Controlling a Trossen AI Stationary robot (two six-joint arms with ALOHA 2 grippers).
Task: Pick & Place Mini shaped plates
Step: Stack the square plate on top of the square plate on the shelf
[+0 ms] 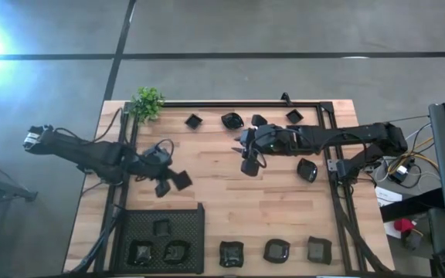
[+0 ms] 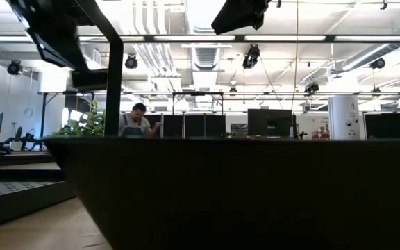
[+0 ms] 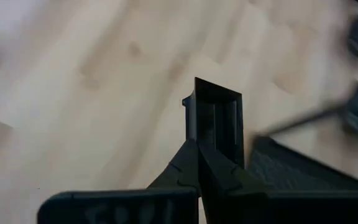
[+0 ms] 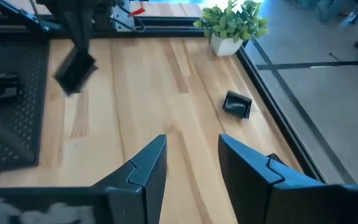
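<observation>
The left gripper (image 1: pixel 163 185) is pinched tight on the edge of a small square plate (image 1: pixel 181 179), which hangs tilted off the fingertips just beyond the far edge of the black mesh tray (image 1: pixel 162 239). From the wrist camera the plate (image 3: pixel 214 118) stands almost on edge, held by a thin strip of rim only. That is the weak spot, I'd say: glossy ware gripped so narrowly could pivot or slide out while the arm swings towards the tray, and it would drop on bare wood short of the tray wall.

Three plates already lie in the tray, two along its near side and a small square one behind them. A careless release could land this one on top of them, or clip the tray's raised rim and tip it outward.

The right gripper (image 1: pixel 250 164) hovers well beyond the tray, over the middle of the table, its fingers (image 4: pixel 146 165) spread apart and holding nothing. More plates lie along the far edge of the table from the tray, near a small green plant (image 1: pixel 147 103), and three sit beside the tray.
</observation>
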